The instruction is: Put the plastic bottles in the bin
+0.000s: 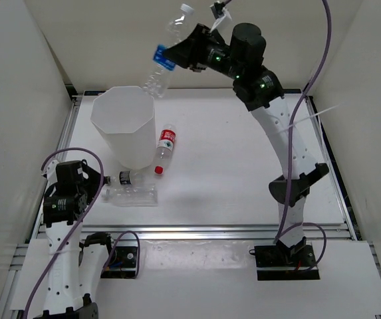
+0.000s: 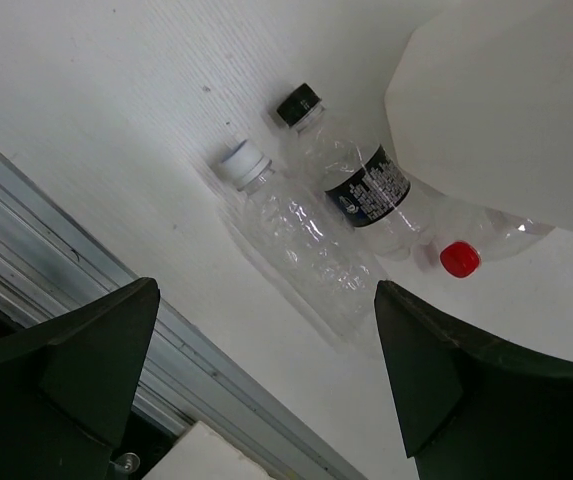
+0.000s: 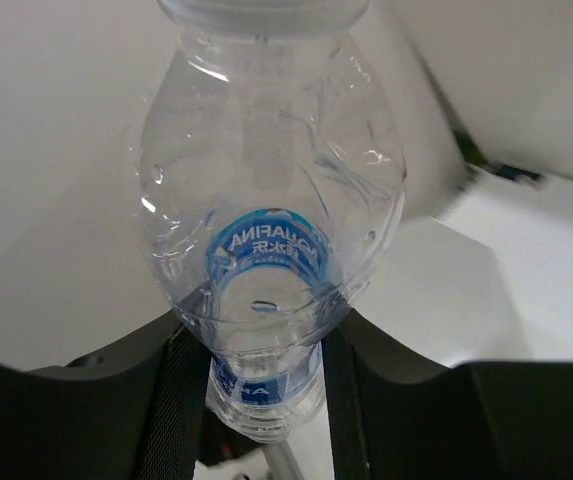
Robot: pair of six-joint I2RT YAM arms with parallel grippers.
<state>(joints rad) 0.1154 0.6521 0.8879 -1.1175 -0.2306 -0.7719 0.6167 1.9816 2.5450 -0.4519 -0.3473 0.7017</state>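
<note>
My right gripper [image 1: 179, 53] is shut on the blue-labelled bottle [image 1: 162, 60] and holds it tilted in the air above the far rim of the white bin [image 1: 98, 125]. In the right wrist view this bottle [image 3: 271, 200] sits between the black fingers [image 3: 181, 400]. On the table by the bin's near side lie the red-labelled bottle [image 1: 166, 145], the black-capped bottle [image 1: 127, 177] and the crushed label-less bottle [image 1: 133, 195]. My left gripper [image 1: 96, 185] is open and empty, just left of them. The left wrist view shows the crushed bottle [image 2: 301, 245], the black-capped bottle [image 2: 361, 180] and the bin wall [image 2: 506, 110].
An aluminium rail [image 1: 210, 232] runs along the table's near edge and also shows in the left wrist view [image 2: 86, 290]. White enclosure walls [image 1: 17, 80] close in the left, right and back. A purple cable [image 1: 310, 80] hangs by the right arm.
</note>
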